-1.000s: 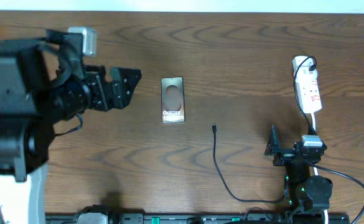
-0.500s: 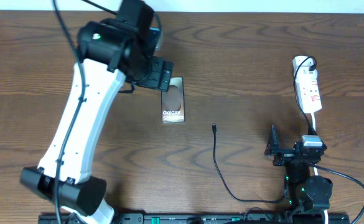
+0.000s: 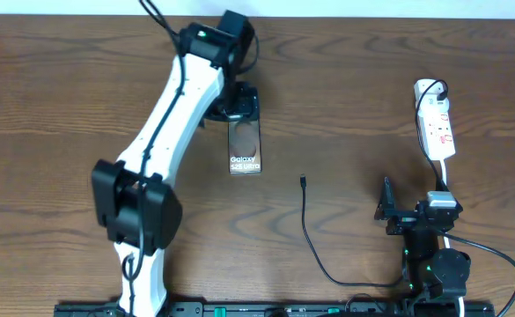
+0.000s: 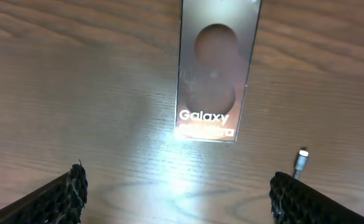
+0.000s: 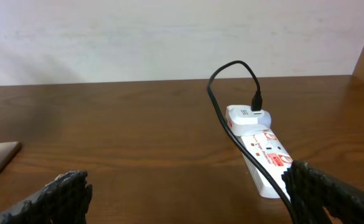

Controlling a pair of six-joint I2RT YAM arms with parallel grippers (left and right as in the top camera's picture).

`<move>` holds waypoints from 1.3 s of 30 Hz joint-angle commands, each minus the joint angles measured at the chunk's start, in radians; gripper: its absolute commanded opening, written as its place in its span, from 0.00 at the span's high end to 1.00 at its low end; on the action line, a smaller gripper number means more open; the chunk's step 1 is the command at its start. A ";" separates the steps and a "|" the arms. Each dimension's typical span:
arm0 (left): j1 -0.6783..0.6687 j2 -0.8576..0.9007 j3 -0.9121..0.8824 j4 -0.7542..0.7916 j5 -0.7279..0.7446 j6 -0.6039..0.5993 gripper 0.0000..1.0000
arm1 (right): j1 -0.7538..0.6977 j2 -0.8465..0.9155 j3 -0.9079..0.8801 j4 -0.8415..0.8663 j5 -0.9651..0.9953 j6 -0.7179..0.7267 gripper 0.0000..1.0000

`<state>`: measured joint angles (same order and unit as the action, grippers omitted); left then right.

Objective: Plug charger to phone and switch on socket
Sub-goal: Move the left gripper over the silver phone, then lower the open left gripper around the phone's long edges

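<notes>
The phone (image 3: pixel 245 150) lies flat near the table's middle, grey-bronze with white "Galaxy" lettering; in the left wrist view the phone (image 4: pixel 216 68) fills the upper centre. My left gripper (image 3: pixel 241 104) hovers open over its far end, and in its own view the left gripper (image 4: pixel 179 185) holds nothing. The charger (image 3: pixel 306 220) is a thin black cable whose plug tip (image 4: pixel 301 160) rests on the wood to the phone's right. At the far right lies the white socket (image 3: pixel 436 123), with the cable (image 5: pixel 228 118) plugged into its adapter. My right gripper (image 3: pixel 386 201) is open and empty, short of the socket (image 5: pixel 262 152).
The socket's white cord (image 3: pixel 444 176) runs down toward the right arm's base (image 3: pixel 437 264). The left arm's white link (image 3: pixel 169 132) slants across the table's left half. A black rail (image 3: pixel 266 309) lines the front edge.
The left arm has swung from the far left across to the phone, and its gripper now hangs over the phone's far end. The right arm, cable and socket have not moved.
</notes>
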<state>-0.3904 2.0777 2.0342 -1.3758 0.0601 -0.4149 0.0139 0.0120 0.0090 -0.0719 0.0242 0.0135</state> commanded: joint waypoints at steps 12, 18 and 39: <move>-0.032 0.204 0.012 0.080 0.037 0.097 0.09 | -0.007 -0.005 -0.003 -0.002 -0.001 -0.011 0.01; -0.032 0.207 0.009 0.142 0.032 0.111 0.09 | -0.007 -0.005 -0.003 -0.002 -0.001 -0.011 0.01; 0.034 0.046 -0.031 0.078 0.116 0.177 0.09 | -0.007 -0.005 -0.003 -0.002 -0.001 -0.011 0.01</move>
<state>-0.3824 2.2391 2.0033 -1.2785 0.1715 -0.2268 0.0139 0.0120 0.0090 -0.0719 0.0242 0.0135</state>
